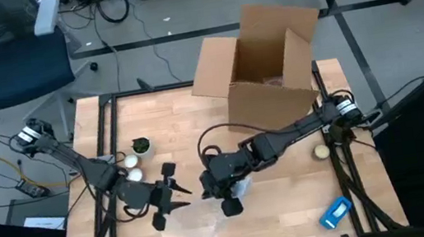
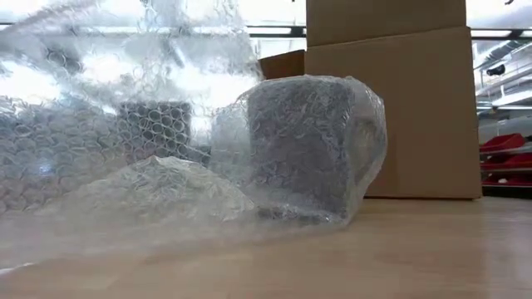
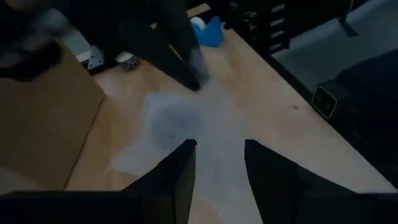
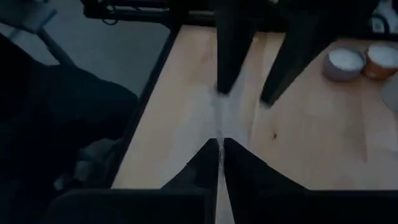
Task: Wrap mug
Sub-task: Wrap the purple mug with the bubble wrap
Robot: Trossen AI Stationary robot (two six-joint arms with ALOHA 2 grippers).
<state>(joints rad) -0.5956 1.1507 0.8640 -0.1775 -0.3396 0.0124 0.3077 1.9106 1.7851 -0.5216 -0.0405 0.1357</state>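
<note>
The mug (image 2: 303, 145) is a dark shape that stands on the table, covered in clear bubble wrap (image 2: 125, 149). Part of the wrap rises high at the left of the low view, and the rest lies spread on the wood (image 1: 197, 220). My right gripper (image 4: 221, 146) is shut on the wrap, near the table's middle (image 1: 220, 190). My left gripper (image 3: 221, 162) is open and hovers over the flat part of the sheet (image 3: 180, 121), facing the right gripper (image 1: 177, 191). I cannot tell whether it touches the sheet. My right gripper pinches a thin gathered strip of the bubble wrap (image 4: 221, 124) between its two shut fingers. The strip runs straight on from the fingertips toward the left gripper. One layer or several, I cannot tell.
An open cardboard box (image 1: 262, 61) stands at the far right of the table. Two small white-topped cups (image 1: 132, 167) and a small dark pot (image 1: 142, 146) sit at the left. A pale ball (image 1: 321, 151) and a blue object (image 1: 335, 212) lie at the right.
</note>
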